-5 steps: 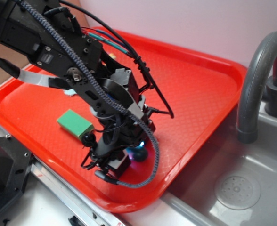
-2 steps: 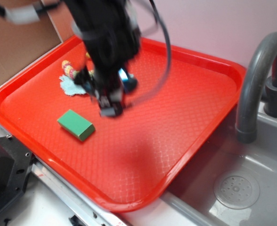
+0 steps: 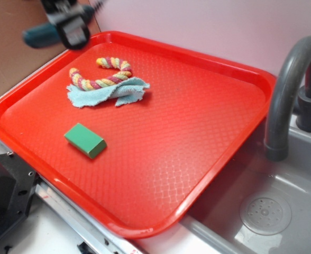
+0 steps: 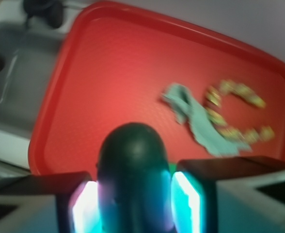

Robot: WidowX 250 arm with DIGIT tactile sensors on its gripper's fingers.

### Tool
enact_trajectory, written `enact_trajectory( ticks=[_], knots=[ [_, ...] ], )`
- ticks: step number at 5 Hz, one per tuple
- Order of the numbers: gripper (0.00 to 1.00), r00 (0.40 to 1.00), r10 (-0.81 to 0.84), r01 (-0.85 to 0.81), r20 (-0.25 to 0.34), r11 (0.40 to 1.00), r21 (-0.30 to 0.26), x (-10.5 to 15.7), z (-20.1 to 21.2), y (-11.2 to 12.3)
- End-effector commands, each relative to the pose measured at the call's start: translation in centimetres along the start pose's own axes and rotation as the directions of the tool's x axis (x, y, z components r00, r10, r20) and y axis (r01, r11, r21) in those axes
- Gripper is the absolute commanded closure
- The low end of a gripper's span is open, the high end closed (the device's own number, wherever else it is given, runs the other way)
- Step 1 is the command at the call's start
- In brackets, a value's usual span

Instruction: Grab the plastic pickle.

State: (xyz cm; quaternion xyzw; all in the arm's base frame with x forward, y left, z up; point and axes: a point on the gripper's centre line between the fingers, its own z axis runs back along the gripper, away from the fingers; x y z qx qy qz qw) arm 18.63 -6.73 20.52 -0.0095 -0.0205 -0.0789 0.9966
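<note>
With the gripper (image 4: 133, 201) clamped on the plastic pickle (image 4: 133, 174) above the tray's (image 3: 235, 143) far-left corner, firm squeeze should prevent slipping.

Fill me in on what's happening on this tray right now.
The robot arm has the plastic pickle clamped in its pincer and holds it high above the far left corner of the red tray. On the tray lie a green block, a striped rope and a light blue cloth under the rope. A grey sink sits to the right.
</note>
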Motion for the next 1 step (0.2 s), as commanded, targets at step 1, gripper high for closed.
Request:
enact_trajectory(
  ticks=[1],
  knots=[
    [1.0,0.975,0.22,-0.22,0.031,0.975,0.007,0.04,1.82,-0.3]
  ],
)
